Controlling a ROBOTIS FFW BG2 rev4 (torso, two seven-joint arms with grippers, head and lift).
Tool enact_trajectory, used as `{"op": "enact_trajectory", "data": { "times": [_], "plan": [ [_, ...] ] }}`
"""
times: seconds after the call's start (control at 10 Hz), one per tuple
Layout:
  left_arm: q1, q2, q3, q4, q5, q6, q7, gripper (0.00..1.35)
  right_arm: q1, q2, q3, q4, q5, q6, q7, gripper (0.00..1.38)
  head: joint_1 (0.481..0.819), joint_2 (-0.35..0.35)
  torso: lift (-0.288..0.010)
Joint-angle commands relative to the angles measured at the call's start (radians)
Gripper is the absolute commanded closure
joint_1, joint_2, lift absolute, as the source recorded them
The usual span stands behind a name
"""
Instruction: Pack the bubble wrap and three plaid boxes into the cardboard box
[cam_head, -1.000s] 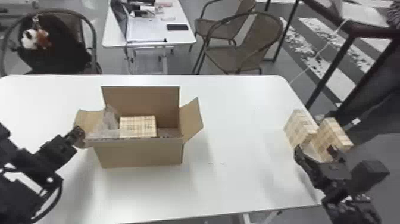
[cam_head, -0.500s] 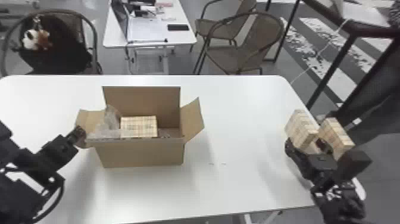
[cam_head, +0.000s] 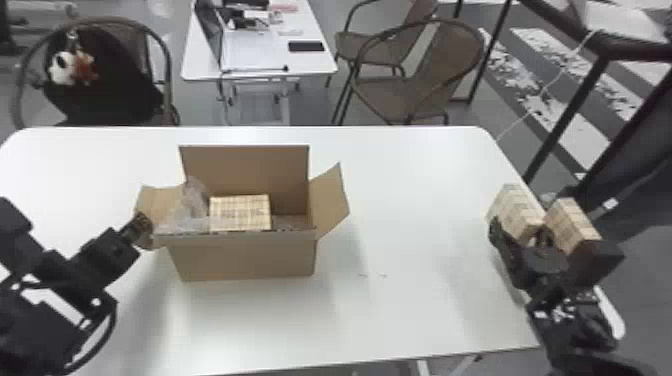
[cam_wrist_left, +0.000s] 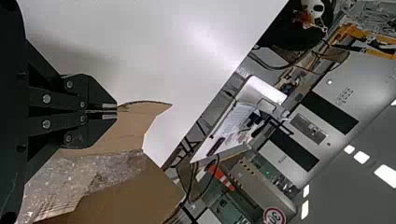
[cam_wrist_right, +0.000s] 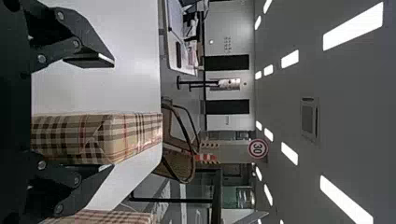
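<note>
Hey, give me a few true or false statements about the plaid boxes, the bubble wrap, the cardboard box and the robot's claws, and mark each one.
1. One plaid box is inside the cardboard box. True.
2. The bubble wrap lies outside on the table. False: the bubble wrap is in the cardboard box.
3. Two more plaid boxes are at the robot's right. True.
4. The right claw is shut. False: the right claw is open around one of those two.
</note>
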Motion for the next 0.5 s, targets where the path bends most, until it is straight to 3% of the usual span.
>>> {"op": "enact_trajectory", "data": {
  "times": [0.0, 0.4],
  "plan": [
    [0.0, -0.003, 0.001, 0.0, -0.003, -0.001, -0.001, 1.22, 0.012, 0.0, 0.0, -0.028, 0.01, 0.027, -0.026, 0.96, 0.695, -0.103, -0.148],
    [0.0, -0.003, 0.012, 0.0, -0.017, -0.001, -0.012, 1.22, 0.097, 0.017, 0.021, -0.161, -0.04, 0.067, -0.063, 0.96, 0.695, -0.105, -0.148]
  ]
}}
